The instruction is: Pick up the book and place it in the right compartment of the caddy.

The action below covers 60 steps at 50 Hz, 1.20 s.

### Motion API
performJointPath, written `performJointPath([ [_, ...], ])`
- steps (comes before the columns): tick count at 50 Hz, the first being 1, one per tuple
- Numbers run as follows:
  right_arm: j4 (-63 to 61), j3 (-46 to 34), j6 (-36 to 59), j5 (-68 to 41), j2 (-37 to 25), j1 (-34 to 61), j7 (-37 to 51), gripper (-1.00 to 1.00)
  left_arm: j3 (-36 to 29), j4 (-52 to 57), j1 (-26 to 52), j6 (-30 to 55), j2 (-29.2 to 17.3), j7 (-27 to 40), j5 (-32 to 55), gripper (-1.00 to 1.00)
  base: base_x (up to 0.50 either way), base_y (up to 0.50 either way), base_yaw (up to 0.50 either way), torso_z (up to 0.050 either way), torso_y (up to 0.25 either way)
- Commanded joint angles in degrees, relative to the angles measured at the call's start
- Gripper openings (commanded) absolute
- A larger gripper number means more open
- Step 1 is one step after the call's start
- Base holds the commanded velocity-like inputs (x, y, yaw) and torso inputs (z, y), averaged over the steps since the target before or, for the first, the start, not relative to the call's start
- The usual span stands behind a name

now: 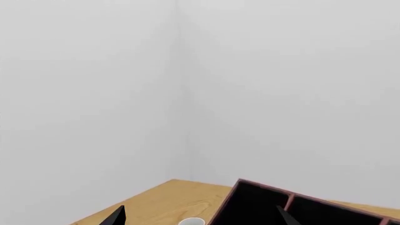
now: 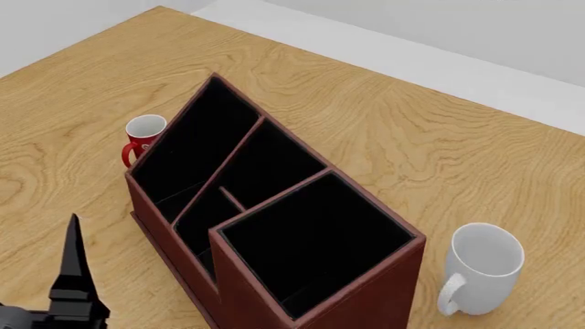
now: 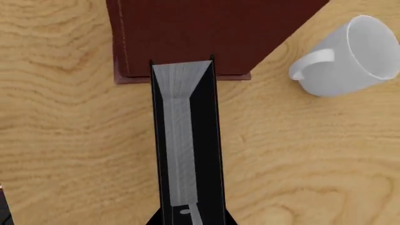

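Left wrist view: caddy [image 1: 300, 206] at lower right; left pincer [image 1: 200, 218] spread, empty. Head view: right compartment [image 2: 316, 243] empty, lower centre. Right wrist view: book [image 3: 184, 140] mid-frame, apparently clamped by the right pincer; stiff, likely slick, best gripped across both covers.

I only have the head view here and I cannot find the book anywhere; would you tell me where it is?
Observer: The right wrist view shows the book held in the right gripper, with its white page edges facing that camera.
Operator: What lies beyond it?
Observer: The caddy shows its reddish-brown outer wall just past the book's far end, and the white mug stands off to one side.
Operator: And the left gripper?
Observer: In the left wrist view the left gripper is open and holds nothing.
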State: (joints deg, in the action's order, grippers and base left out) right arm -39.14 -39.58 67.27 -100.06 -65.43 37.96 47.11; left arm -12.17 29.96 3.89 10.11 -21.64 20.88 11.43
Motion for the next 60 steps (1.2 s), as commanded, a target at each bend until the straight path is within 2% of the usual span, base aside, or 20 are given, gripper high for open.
performJointPath([
  [1,-6.9,6.3,-4.9,-9.6,-8.7,4.0,7.6,-1.00,0.5,0.3,-0.2,-0.3,-0.3,0.2,0.6,1.00,0.00,0.00,0.00,0.000,0.000],
  [17,-5.1,2.1,0.0,-37.7,-7.4,27.7,27.4,-1.00,0.5,1.1,-0.4,-0.2,-0.6,0.5,0.9,1.00,0.00,0.00,0.00,0.000,0.001],
  [25,-4.4,2.9,-1.3,-43.2,-8.1,33.9,30.9,-1.00,0.6,1.3,-0.4,-0.2,-0.8,0.6,1.1,1.00,0.00,0.00,0.00,0.000,0.000],
  [30,-1.8,0.6,-1.0,-47.7,-7.1,38.4,35.0,-1.00,0.6,1.4,-0.4,-0.1,-0.8,0.6,1.3,1.00,0.00,0.00,0.00,0.000,0.002],
  [34,-0.2,-3.5,0.1,-55.0,-5.8,46.3,41.5,-1.00,0.7,1.4,-0.3,-0.1,-0.9,0.7,1.3,1.00,0.00,0.00,0.00,0.000,0.000],
  [42,1.7,-26.7,-1.4,-62.1,-6.9,74.6,42.7,-1.00,1.2,2.5,-0.7,0.1,-1.3,1.0,1.9,1.00,0.00,0.00,0.00,0.000,0.001],
  [47,3.8,-38.0,-2.3,-64.8,-5.7,89.5,42.7,-1.00,1.3,2.3,-0.7,-0.1,-1.3,1.1,1.9,1.00,0.00,0.00,0.00,0.000,0.002],
  [60,15.8,-39.8,-2.4,-63.6,3.9,93.0,39.4,-1.00,2.5,4.1,-1.3,0.5,-1.9,1.6,3.2,1.00,0.00,0.00,0.00,0.000,0.001],
])
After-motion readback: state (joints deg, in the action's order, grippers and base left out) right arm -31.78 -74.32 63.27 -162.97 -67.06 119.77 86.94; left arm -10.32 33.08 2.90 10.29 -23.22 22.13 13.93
